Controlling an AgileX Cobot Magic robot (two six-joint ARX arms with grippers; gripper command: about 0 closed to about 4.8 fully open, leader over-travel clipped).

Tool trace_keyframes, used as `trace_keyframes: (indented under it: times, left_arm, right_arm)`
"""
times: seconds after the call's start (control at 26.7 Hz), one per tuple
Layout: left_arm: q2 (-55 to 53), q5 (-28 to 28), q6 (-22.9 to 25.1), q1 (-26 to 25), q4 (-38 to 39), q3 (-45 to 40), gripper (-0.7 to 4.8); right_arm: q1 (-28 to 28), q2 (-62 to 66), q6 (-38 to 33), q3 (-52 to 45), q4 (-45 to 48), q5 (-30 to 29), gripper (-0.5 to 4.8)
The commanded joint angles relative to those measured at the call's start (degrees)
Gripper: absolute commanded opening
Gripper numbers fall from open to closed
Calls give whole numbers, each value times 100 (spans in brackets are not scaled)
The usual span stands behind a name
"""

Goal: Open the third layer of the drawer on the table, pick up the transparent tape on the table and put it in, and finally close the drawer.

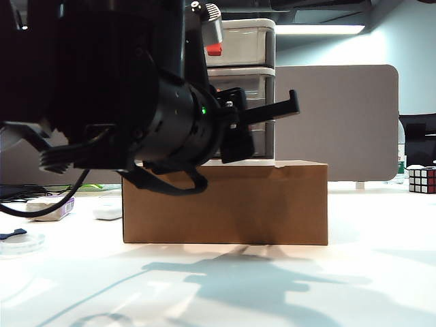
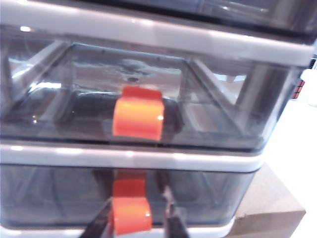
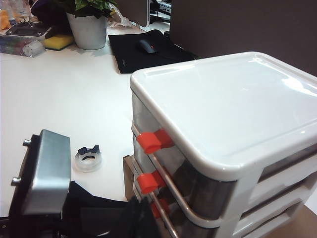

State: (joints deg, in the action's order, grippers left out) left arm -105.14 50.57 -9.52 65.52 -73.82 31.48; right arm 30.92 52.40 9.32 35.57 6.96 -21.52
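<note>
Left gripper [image 2: 133, 220] is right at the front of the third layer [image 2: 59, 196], its two dark fingers [image 2: 174, 224] either side of the lowest red-orange handle [image 2: 130, 212]. Small gaps show on both sides of the handle, so jaws look partly apart, not clamped; contact can't be confirmed. The drawer front sits flush in the white frame of the drawer [image 3: 223, 119], not pulled out. The middle drawer's handle [image 2: 138, 115] sits directly above.

Right gripper: shut on nothing.

The transparent tape [image 3: 88, 159] lies flat on the table [image 3: 64, 99], well apart from the left gripper, off to the cabinet's handle side, dark blue tab showing.

Only the right wrist view shows the tape clearly, all three handles stacked, and the left arm's grey housing [image 3: 47, 173] down by the cabinet. The exterior view is mostly blocked by a black arm up close; it shows the cabinet standing on a brown cardboard box [image 1: 225, 204], plus a Rubik's cube [image 1: 422, 180] far right. The left wrist view alone shows the fingers around the handle.
</note>
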Motion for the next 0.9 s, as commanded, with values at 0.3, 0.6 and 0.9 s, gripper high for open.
trace_keyframes:
  times: [0.3,0.6,0.9]
  left_arm:
    - [11,136,4,4,-31,31,43]
    - [11,494,4,28,155,28,-6]
    - [13,730,2,136,149,13,-6]
  right_arm:
    - [39,-11,-11,39,85,-59,-5]
    - [39,310,-9,39,304,-48,-5]
    - [39,962,-33,39,979,-50,-5]
